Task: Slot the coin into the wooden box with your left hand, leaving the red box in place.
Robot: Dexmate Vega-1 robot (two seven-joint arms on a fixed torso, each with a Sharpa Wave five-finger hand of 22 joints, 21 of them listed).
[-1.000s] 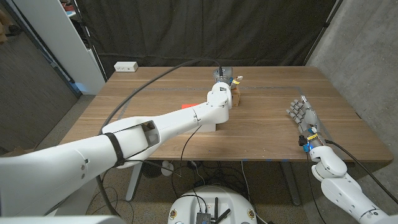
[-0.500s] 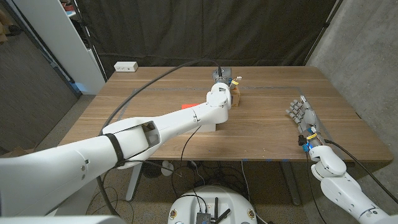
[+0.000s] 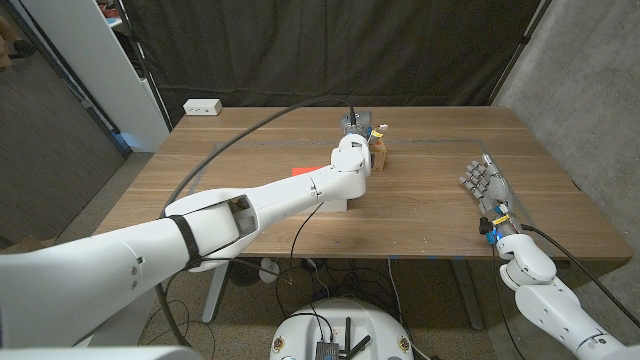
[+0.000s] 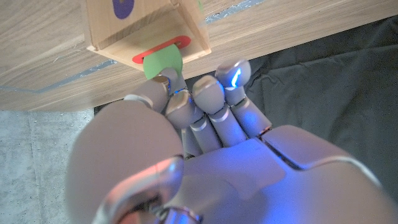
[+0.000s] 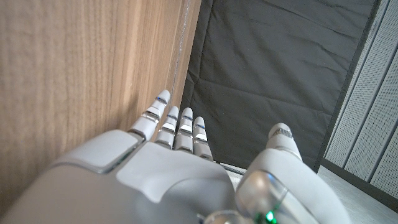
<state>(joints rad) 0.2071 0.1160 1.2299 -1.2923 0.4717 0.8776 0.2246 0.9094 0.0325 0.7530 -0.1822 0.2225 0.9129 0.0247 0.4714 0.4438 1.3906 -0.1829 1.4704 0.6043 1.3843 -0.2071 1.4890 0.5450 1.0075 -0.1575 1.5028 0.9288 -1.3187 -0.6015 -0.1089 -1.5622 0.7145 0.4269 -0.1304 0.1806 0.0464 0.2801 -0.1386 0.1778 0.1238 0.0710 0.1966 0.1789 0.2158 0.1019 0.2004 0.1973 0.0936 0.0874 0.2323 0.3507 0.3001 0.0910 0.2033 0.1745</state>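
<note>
Left hand point(image 4: 186, 118) pinches green coin point(image 4: 163, 60), its edge entering the red-rimmed slot point(image 4: 158, 51) of the wooden box point(image 3: 378, 150), table's 12 o'clock. Keep coin aligned, push straight. Right hand point(image 3: 487, 187) spread, idle.

Pale matt wooden box point(image 4: 149, 28), grained wooden table point(image 3: 430, 200)

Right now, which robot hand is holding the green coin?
The left hand: it pinches the green coin at the wooden box slot. The right hand holds nothing.
</note>
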